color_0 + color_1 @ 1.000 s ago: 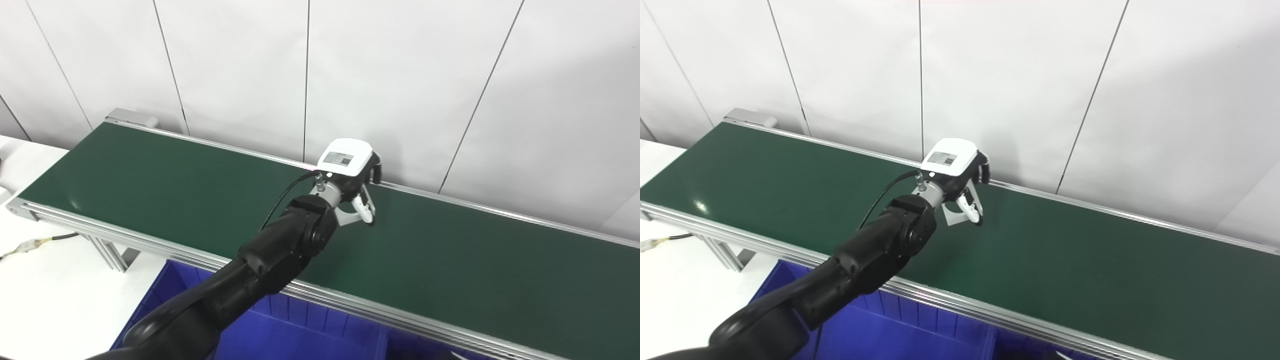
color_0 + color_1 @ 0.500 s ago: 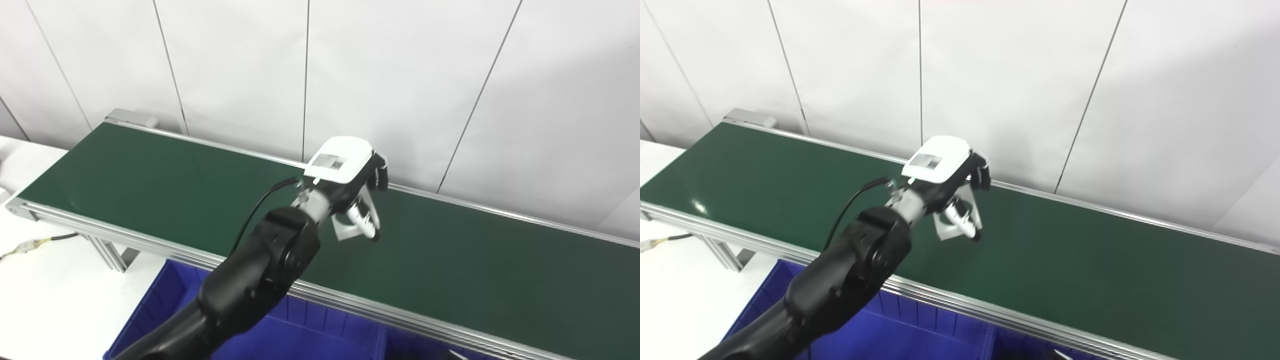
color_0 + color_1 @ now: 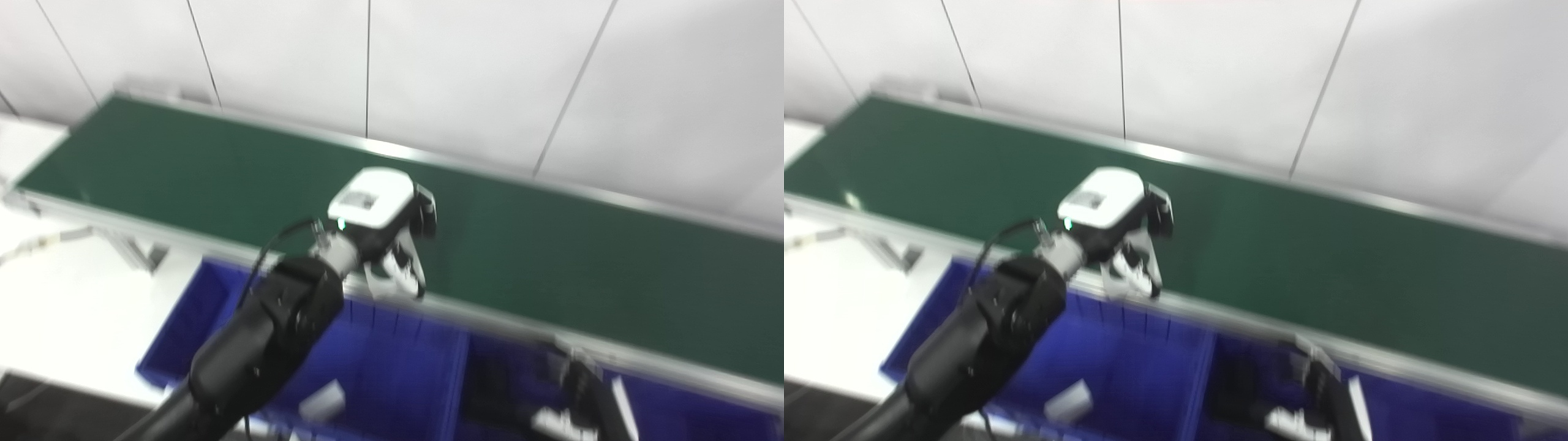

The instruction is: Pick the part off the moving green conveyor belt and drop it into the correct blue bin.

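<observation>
left eye view: my left hand (image 3: 383,236) hangs over the near rail of the green belt (image 3: 551,257), fingers curled around a pale part (image 3: 392,283). at five o'clock my right hand (image 3: 576,404) blurs low over a blue bin (image 3: 392,367); i cannot tell its state.

right eye view: another pale piece (image 3: 1067,401) lies in the bin, at seven o'clock from the left hand.

The left hand (image 3: 383,229) has a glossy white back plate bearing a small grey label, black fingers (image 3: 425,211) with pale inner parts, and a tiny green light at its base. A silver wrist joins a bulky, glossy black arm (image 3: 269,331). A thin black cable (image 3: 272,245) loops beside the wrist.
</observation>
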Tool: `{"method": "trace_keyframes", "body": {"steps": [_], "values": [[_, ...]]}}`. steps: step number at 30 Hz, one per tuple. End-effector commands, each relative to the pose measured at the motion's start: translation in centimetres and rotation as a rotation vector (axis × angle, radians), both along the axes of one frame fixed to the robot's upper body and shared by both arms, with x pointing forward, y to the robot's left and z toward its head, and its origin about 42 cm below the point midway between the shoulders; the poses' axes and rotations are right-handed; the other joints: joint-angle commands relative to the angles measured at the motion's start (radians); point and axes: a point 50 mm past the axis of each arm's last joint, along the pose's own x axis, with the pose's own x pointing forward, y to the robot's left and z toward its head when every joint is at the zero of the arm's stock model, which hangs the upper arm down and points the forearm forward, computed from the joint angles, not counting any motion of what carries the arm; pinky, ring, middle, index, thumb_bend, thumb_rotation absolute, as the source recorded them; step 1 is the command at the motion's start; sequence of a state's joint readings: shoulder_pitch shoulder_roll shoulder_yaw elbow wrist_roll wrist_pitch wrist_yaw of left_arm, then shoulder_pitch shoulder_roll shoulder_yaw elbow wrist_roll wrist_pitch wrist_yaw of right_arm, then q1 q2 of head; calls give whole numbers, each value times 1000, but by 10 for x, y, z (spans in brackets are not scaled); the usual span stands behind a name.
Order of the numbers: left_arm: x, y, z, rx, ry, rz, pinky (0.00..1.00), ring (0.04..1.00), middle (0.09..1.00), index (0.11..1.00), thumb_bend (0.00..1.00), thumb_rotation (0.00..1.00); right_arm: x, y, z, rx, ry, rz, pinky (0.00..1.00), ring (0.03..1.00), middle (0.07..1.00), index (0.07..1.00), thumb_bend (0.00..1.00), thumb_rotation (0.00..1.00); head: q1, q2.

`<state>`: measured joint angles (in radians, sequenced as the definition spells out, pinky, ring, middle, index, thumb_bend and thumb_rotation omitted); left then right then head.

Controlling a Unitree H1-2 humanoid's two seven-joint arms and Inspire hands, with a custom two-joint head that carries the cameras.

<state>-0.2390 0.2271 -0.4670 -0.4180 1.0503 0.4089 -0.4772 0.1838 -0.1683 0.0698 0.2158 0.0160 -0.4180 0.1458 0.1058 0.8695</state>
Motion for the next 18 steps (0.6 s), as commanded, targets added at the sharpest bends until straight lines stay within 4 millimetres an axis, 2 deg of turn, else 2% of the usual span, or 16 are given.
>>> {"method": "trace_keyframes", "body": {"steps": [1,2,3,8,13,18], "values": [[-4,3,14,-2,-57,3,196,276,476,486,524,0,9,0,21,-1,-118,19,618,717,830,756,1000,282,1,5],[-7,4,12,-2,-45,8,195,275,476,486,524,0,9,0,24,2,-130,21,616,716,829,755,1000,279,4,29],[-9,5,11,-1,-37,12,193,273,476,486,524,0,9,0,26,4,-137,22,615,708,826,754,1000,276,4,29],[-18,7,11,-11,-2,29,178,254,474,486,524,0,10,-2,37,7,-171,35,621,698,825,753,1000,267,20,91],[-27,8,3,-8,41,42,179,261,474,486,524,0,9,-3,46,17,-180,35,622,707,831,760,1000,259,32,116],[-31,8,-2,-4,65,46,181,263,475,486,524,0,8,-3,48,27,-181,38,627,707,824,759,1000,248,37,109]]}}
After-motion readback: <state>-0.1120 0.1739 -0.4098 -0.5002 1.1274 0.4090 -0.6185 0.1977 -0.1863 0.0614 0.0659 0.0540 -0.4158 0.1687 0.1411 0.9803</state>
